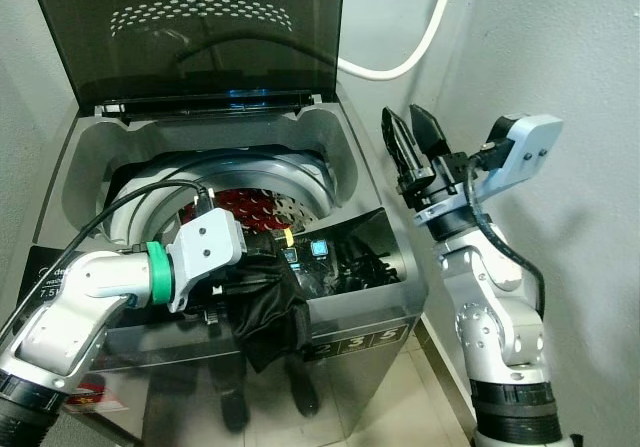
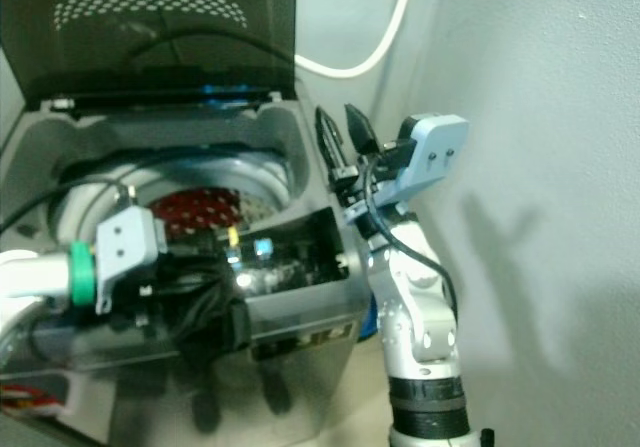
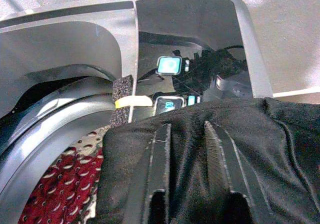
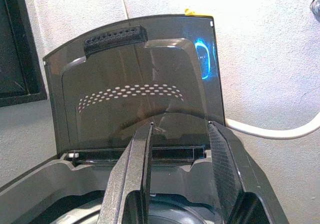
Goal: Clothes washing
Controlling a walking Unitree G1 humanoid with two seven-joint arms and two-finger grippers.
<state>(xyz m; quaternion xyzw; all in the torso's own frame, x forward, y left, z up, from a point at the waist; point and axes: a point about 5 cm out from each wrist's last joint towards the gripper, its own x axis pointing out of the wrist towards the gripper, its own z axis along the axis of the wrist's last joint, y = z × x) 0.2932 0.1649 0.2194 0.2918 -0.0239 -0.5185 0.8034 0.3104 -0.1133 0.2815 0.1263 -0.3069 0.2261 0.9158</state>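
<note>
1. Left gripper (image 1: 262, 257) at the front rim of the washing machine (image 1: 385, 312), jaws closed on the black garment (image 1: 265, 312), which drapes down over the rim at 6 o'clock.
2. Red laundry (image 1: 245, 207) lies in the drum beyond.
3. Right gripper (image 1: 415, 137) hovers at 3 o'clock, jaws apart, empty, facing the raised lid (image 1: 200, 27).

Black garment (image 3: 200, 159) over claw fingers (image 3: 159, 174)

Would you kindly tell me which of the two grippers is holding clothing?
The left gripper, at the washer's front rim, grips the black garment. The right gripper is raised beside the machine, open and holding nothing.
</note>
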